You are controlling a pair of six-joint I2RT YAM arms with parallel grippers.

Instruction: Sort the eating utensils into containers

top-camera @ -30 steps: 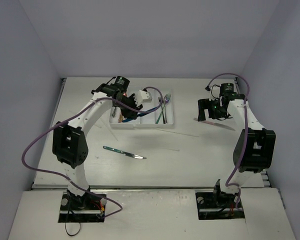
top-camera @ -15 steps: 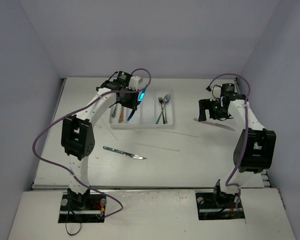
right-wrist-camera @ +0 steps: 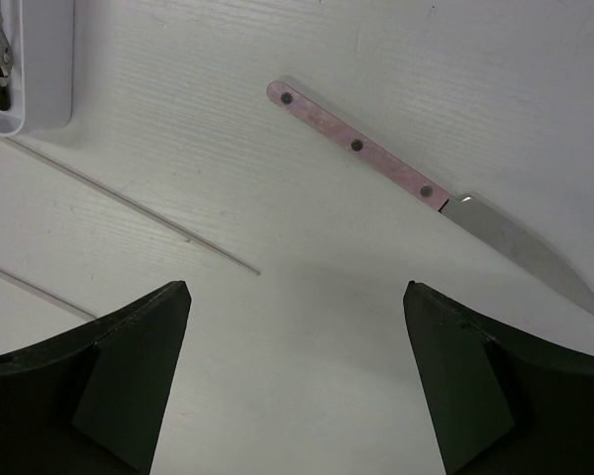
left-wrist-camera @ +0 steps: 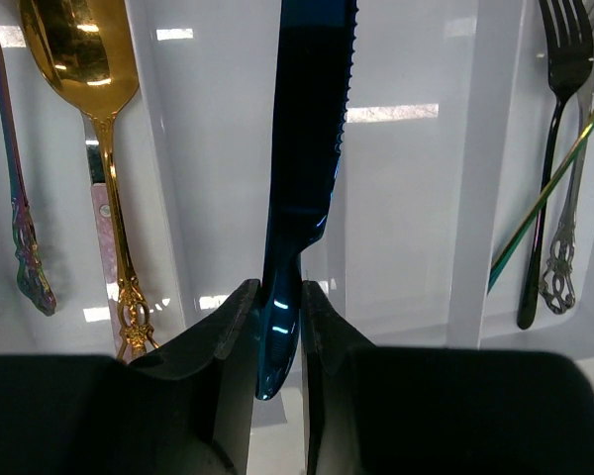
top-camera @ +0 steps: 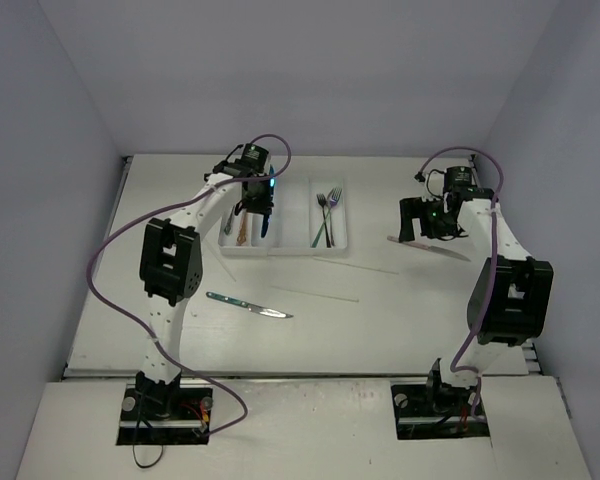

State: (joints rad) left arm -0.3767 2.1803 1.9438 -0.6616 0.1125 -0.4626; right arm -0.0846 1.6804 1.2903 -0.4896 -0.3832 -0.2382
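Knife pinched in left tool hangs near tray divider.

The blue knife is mirror-shiny metal, and the gold spoon is just as polished. The white tray looks like smooth glossy plastic. The left fingers are matt black plastic. Matt white tabletop with wood grain; the other knife has a speckled pink handle and a dull steel blade.

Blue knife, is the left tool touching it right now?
Touching. The left wrist view shows the left tool with both fingers pressed against the handle of the blue knife, no gap on either side.
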